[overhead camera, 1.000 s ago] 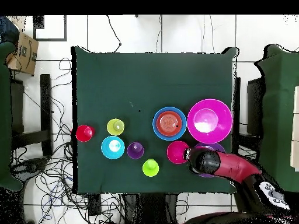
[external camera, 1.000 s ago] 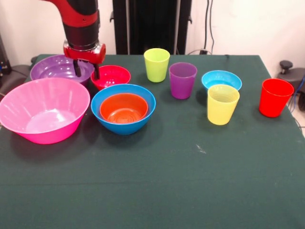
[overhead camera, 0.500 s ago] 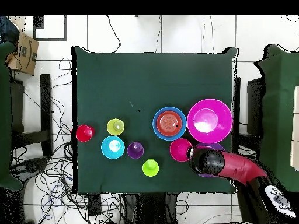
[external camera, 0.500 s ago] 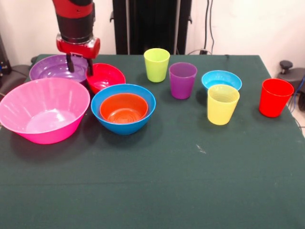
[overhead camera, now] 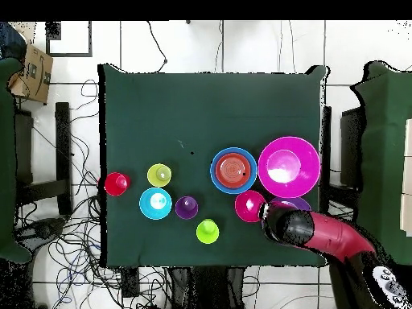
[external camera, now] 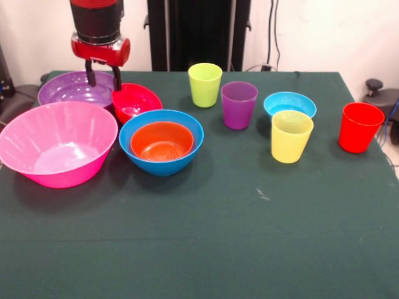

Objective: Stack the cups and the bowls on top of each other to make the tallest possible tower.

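The pink bowl (external camera: 57,143) sits at the table's (external camera: 249,237) left edge in the front view, the purple bowl (external camera: 72,88) behind it at the far-left corner. The blue bowl (external camera: 161,142), holding the orange bowl (external camera: 161,140), stands just right of the pink one. The gripper (external camera: 103,77) is open at the rim of the red bowl (external camera: 137,101), tilted, crowded between purple and blue bowls. Green cup (external camera: 205,84), purple cup (external camera: 239,104), light blue bowl (external camera: 290,103), yellow cup (external camera: 291,136) and red cup (external camera: 361,127) spread toward the right edge.
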